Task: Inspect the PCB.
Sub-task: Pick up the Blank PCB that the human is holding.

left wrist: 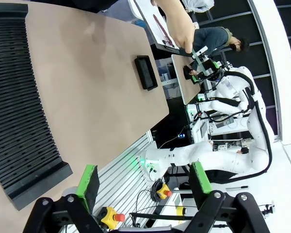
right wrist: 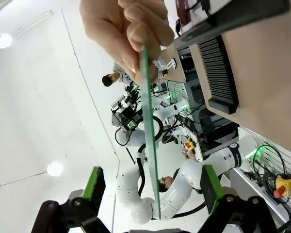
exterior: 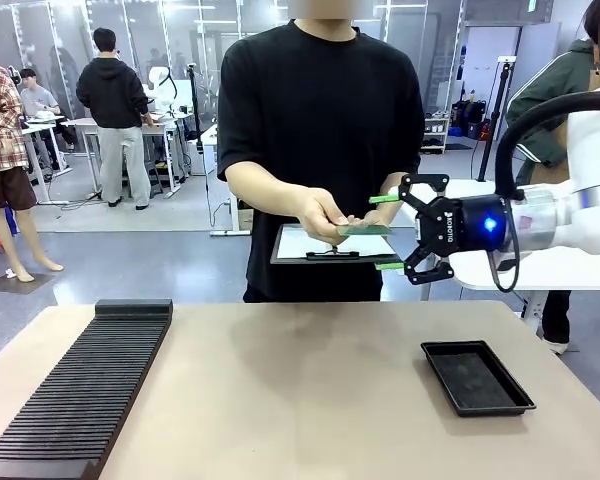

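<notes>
The person across the table holds the PCB point(exterior: 365, 230), a thin green board, flat in one hand point(exterior: 325, 212) at waist height. My right gripper point(exterior: 387, 232) is open, one green-padded finger above the board's near end and one below, neither touching it. In the right wrist view the PCB point(right wrist: 149, 136) shows edge-on as a thin green line running from the person's fingers point(right wrist: 126, 29) down between my open gripper's point(right wrist: 152, 184) pads. My left gripper point(left wrist: 144, 179) is open and holds nothing, off the table's edge. From there the PCB point(left wrist: 198, 57) shows far away.
The person also holds a clipboard point(exterior: 325, 245) with white paper just below the board. A shallow black tray point(exterior: 475, 377) lies on the table at the right. A long black slotted rack point(exterior: 80, 390) runs along the left side. Other people stand in the background.
</notes>
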Available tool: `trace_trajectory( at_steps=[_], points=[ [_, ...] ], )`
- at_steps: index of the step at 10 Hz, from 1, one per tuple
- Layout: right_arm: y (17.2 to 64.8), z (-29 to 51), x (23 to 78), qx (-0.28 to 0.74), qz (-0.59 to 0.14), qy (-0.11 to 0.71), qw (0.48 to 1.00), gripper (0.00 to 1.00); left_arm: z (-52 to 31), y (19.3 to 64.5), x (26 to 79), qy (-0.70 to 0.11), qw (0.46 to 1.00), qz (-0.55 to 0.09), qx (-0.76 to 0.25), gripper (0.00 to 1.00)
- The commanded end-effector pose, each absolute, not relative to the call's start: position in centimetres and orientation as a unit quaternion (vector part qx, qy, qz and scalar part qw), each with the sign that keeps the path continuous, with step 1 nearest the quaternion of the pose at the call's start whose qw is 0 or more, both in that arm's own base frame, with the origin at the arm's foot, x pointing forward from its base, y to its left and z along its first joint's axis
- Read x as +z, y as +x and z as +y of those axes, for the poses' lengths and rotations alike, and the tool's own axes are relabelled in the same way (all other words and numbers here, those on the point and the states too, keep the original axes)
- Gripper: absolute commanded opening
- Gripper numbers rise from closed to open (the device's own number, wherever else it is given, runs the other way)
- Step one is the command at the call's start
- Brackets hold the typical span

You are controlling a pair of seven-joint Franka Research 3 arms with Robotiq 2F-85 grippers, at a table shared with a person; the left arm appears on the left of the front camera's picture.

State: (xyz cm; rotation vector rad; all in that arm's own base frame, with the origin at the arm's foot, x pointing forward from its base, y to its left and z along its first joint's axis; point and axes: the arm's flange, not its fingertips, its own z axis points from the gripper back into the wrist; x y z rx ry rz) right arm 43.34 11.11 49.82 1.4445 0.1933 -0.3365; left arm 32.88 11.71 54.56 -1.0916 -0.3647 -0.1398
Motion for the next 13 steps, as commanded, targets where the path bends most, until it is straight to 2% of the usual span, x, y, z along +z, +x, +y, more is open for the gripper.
trace_trajectory(
  at_steps=[1,4,5,6,7,9,10,11,13],
  points=[
    [45.5,12.0,49.6,-0.150,0.084,0.659,0.732,1.00,11.8,33.0,54.9,-0.511,0.840,-0.168,-0.067,0.95],
    [46.4,12.8,48.8,-0.126,0.097,0.682,0.714,1.00,11.8,33.0,54.9,-0.511,0.840,-0.168,-0.067,0.95],
    [46.3,12.8,48.4,-0.120,0.096,0.687,0.711,0.54,11.8,33.0,54.9,-0.511,0.840,-0.168,-0.067,0.95],
    [46.2,12.8,48.2,-0.119,0.097,0.690,0.707,0.41,11.8,33.0,54.9,-0.511,0.840,-0.168,-0.067,0.95],
    [46.0,12.8,48.4,-0.114,0.095,0.694,0.705,0.00,11.8,33.0,54.9,-0.511,0.840,-0.168,-0.067,0.95],
    [45.6,12.9,48.5,-0.110,0.095,0.694,0.705,0.00,11.8,33.0,54.9,-0.511,0.840,-0.168,-0.067,0.95],
    [45.4,12.7,48.4,-0.111,0.094,0.698,0.702,0.13,11.8,33.0,54.9,-0.511,0.840,-0.168,-0.067,0.95],
    [45.3,12.7,48.4,-0.110,0.095,0.699,0.701,0.03,11.8,33.0,54.9,-0.511,0.840,-0.168,-0.067,0.95],
    [45.4,12.7,48.1,-0.113,0.095,0.697,0.701,0.00,11.8,33.0,54.9,-0.511,0.840,-0.168,-0.067,0.95]
  ],
)
